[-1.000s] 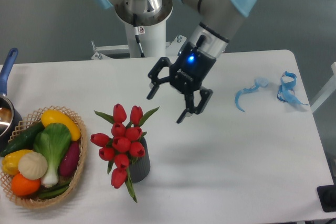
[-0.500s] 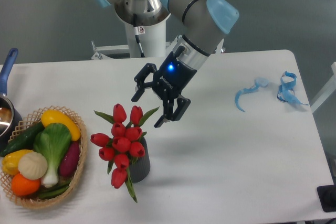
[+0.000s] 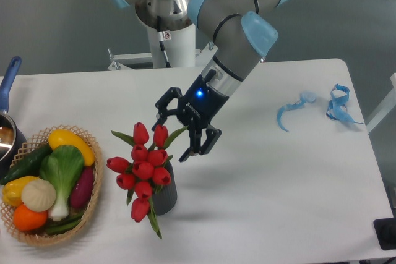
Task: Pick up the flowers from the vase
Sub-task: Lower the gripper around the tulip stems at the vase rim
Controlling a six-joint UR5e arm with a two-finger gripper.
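Note:
The flowers, a bunch of red tulip buds with green stems and narrow leaves, stand in the vase, a small dark grey ribbed cylinder at the front left of the white table. My gripper is open and empty. It hangs just above and to the right of the bunch, its fingertips close to the topmost buds and a green leaf. The jaws are spread wide and nothing is between them.
A woven wicker basket with colourful toy vegetables sits left of the vase. A pot with a blue handle is at the left edge. Blue ribbon-like pieces lie at the back right of the table.
My gripper has moved left and down toward the flowers, from mid-table to just beside the top buds. It stays open. The flowers and vase have not moved.

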